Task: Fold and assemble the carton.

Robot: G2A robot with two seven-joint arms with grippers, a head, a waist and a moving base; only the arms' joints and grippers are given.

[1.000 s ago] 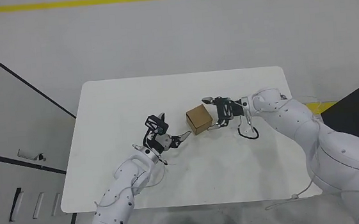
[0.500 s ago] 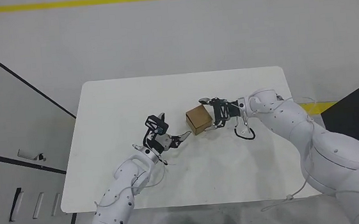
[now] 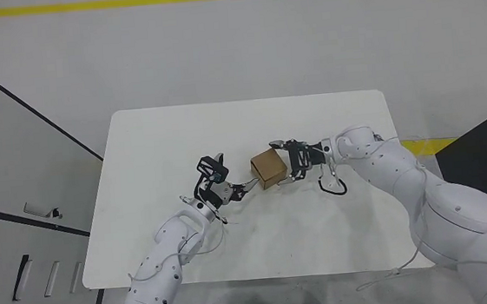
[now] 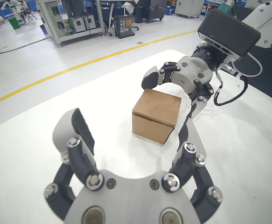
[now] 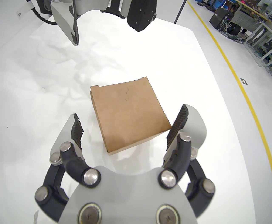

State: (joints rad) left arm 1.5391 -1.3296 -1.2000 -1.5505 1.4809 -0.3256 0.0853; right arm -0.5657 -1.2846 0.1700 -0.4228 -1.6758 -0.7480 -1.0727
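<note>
The small brown cardboard carton point(image 3: 267, 166) sits closed near the middle of the white table point(image 3: 157, 159). It looks light, hollow and easily dented, so flat opposite faces are the best hold, away from the tucked flap edge. The right gripper point(image 3: 281, 163) has closed in, jaws wide astride it, and seems to have nudged it slightly. The left gripper point(image 3: 235, 175) stays wide, just beside it.

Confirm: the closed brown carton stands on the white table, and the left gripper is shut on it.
Wrong: the left gripper is open, not shut on the carton; the left wrist view shows it. The closed brown carton does stand on the white table.
</note>
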